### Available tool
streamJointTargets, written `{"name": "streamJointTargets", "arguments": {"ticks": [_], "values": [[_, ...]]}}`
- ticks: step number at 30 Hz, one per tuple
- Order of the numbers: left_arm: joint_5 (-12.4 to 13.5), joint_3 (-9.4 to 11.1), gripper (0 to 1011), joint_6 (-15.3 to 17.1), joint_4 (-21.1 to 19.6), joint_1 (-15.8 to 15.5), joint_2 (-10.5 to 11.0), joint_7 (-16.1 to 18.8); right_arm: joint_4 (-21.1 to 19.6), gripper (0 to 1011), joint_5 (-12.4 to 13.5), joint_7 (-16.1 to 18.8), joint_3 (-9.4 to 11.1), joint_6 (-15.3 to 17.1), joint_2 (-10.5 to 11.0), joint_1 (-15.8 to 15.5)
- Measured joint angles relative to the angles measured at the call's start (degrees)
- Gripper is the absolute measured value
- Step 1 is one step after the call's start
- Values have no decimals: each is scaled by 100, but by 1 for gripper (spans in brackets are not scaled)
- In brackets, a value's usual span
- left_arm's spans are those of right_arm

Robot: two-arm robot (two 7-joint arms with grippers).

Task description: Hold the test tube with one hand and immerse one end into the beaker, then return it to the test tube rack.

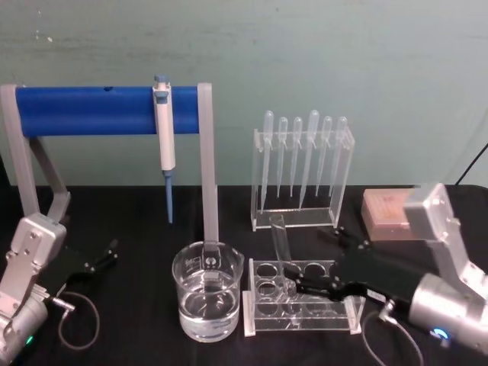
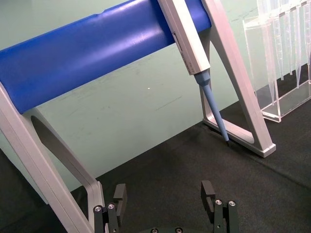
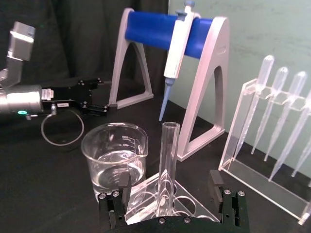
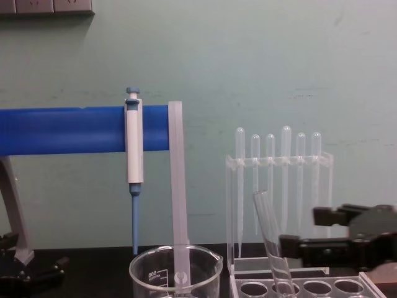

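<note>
Behind the clear, white-marked beaker, a blue bar is resting on grey legs above a black worktop.

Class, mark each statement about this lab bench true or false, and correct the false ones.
1. The test tube leans in the rack. True.
2. The beaker is empty. False: it holds clear liquid.
3. The right gripper is shut on the test tube. False: its fingers stand open by it.
4. The micropipette hangs on the blue stand. True.
5. The left gripper hovers over the beaker. False: it is parked far left, open.
</note>
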Motion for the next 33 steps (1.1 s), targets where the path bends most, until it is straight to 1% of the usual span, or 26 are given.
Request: {"name": "streamJointTargets", "arguments": {"ticks": [2,3,6,8,9,12,14,19,20,21,24,25,26,28,30,31,33], "values": [[0,0,1000,0,0,0,0,0,99,1003,-52,16,-56,95,-107,123],[0,0,1000,0,0,0,0,0,198,1003,-92,39,-108,175,-198,231],[0,0,1000,0,0,0,1,0,336,1003,-156,75,-180,298,-334,395],[0,0,1000,0,0,0,0,0,489,1003,-242,128,-261,415,-462,578],[0,0,1000,0,0,0,0,0,489,1003,-242,128,-261,415,-462,578],[0,0,1000,0,0,0,0,0,651,1003,-319,172,-348,567,-596,775],[0,0,1000,0,0,0,0,0,694,995,-338,185,-369,617,-635,826],[0,0,1000,0,0,0,0,0,764,887,-377,187,-403,783,-715,952],[0,0,1000,0,0,0,0,0,764,887,-377,187,-403,783,-715,952],[0,0,1000,0,0,0,0,0,767,802,-396,185,-418,860,-727,989],[0,0,1000,0,0,0,0,0,767,734,-419,181,-426,916,-732,1008],[0,0,1000,0,0,0,0,0,767,692,-426,175,-428,926,-733,1010],[0,0,1000,0,0,0,0,0,767,681,-431,169,-429,932,-735,1012],[0,0,1000,0,0,0,0,0,770,594,-438,161,-431,947,-742,1013],[0,0,1000,0,0,0,0,0,778,551,-441,157,-433,951,-751,1013],[0,0,1000,0,0,0,0,0,780,488,-442,154,-433,953,-757,1011],[0,0,1000,0,0,0,0,0,780,448,-443,152,-431,954,-761,1003]]}}
